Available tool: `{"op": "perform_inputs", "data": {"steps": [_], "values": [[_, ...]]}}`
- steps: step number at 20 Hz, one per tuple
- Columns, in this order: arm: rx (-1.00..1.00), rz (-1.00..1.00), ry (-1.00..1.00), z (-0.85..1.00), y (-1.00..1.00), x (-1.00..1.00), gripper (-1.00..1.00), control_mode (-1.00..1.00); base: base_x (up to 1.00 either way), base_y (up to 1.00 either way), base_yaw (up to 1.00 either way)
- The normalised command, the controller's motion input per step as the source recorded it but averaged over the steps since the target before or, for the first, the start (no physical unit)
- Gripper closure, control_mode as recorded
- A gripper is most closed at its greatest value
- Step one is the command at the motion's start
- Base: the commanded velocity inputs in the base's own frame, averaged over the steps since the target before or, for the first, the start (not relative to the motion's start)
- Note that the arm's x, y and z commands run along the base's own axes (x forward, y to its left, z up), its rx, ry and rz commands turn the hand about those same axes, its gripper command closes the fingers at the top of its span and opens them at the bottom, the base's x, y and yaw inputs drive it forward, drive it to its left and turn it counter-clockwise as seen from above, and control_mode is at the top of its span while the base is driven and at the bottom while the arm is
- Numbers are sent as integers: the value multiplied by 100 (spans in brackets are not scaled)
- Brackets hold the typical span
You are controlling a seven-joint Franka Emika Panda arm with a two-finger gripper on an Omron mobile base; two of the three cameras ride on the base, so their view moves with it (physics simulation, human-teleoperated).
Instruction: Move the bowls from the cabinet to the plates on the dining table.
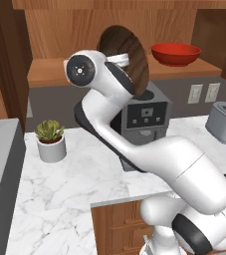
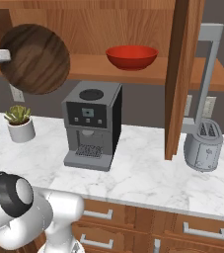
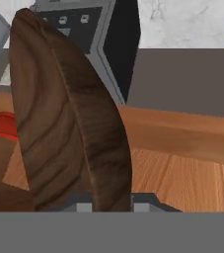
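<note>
Item: brown bowl point(image 2: 33, 58), wood-grain, held on edge in the pincer point(image 3: 108, 205), well above the desk point(image 1: 84, 169) and in front of the open cabinet point(image 2: 133, 69); in the hand view its rim runs down between the two fingertips, which are nearly closed on it. Companion item: red bowl point(image 1: 175, 53), upright on the cabinet shelf point(image 1: 50, 72), apart from the brown one. No plates or dining table appear in these views, so both bowls look to have their whole journey ahead. Hazards, as judged: the grip is on a thin rim only, with the bowl's whole weight hanging off to one side, so a quick swing or turn of the wrist could let it pivot or slip out of the pincer; directly beneath and beside it stand the coffee machine point(image 2: 91, 123) and the potted plant point(image 1: 51, 139), either of which a low sweep would strike; the open cabinet door point(image 2: 182, 74) hangs to the right and could be clipped as the base drives away. Arm pose: rising from the base, elbow bent forward over the desk, forearm climbing to shelf height, wrist turned sideways so the bowl faces outward like a disc.
</note>
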Motion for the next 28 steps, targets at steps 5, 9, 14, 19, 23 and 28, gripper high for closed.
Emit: {"op": "perform_inputs", "data": {"steps": [5,9,14,19,23,28], "values": [[17,-15,-11,-6,3,-6,100,-100,0,0,0],[18,-14,-10,0,4,-13,100,-100,0,0,0],[18,-14,-9,2,2,-14,100,-100,0,0,0],[18,-14,-7,4,1,-18,100,-100,0,0,0],[18,-15,-8,4,0,-15,100,-100,0,0,0],[11,-9,-4,3,0,-9,100,100,-6,0,-6]]}}
